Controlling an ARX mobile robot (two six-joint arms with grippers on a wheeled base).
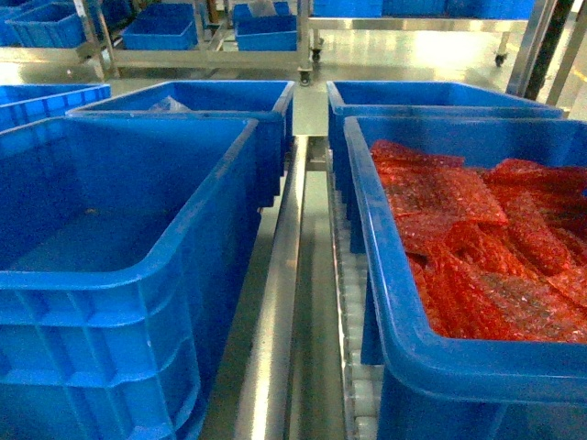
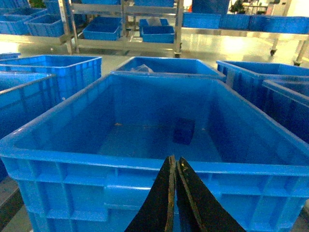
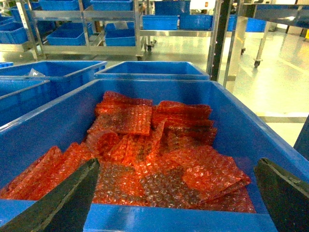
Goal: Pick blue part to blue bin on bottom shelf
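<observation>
Head view, left bin: a large blue bin (image 1: 119, 275) fills the left foreground; its near rim runs across the lower left and its right wall drops beside a steel rail (image 1: 280, 302). Its floor is only partly in view here, and no part shows on that portion.
Head view, right bin: a second blue bin (image 1: 404, 302) stands right of the rail, piled with red bubble-wrap bags (image 1: 477, 247) that stay below its rim.
Head view, gap: between the two near bins lie the rail and a white roller track (image 1: 353, 302); the channel is narrow and unobstructed down to the picture's bottom edge.
Head view, behind: two more blue bins sit just behind the near pair, rims nearly touching them. Neither gripper shows here.
Left wrist view, gripper: the left gripper (image 2: 175, 166) has its two dark fingers pressed together at the tips, holding nothing, hanging just outside the near rim of the same left bin.
Left wrist view, part: the blue part (image 2: 184, 131), a small dark-blue block, lies on the bin floor, right of centre and nearer the far wall, apart from every wall.
Left wrist view, room: open floor surrounds the block; the four rims are unobstructed.
Right wrist view, gripper: the right gripper (image 3: 183, 193) is spread wide, one dark finger at each lower corner, nothing between them.
Right wrist view, edges: the fingers hang over the near rim of the bag-filled bin; steel rack uprights (image 3: 218, 38) stand beyond its far right corner.
</observation>
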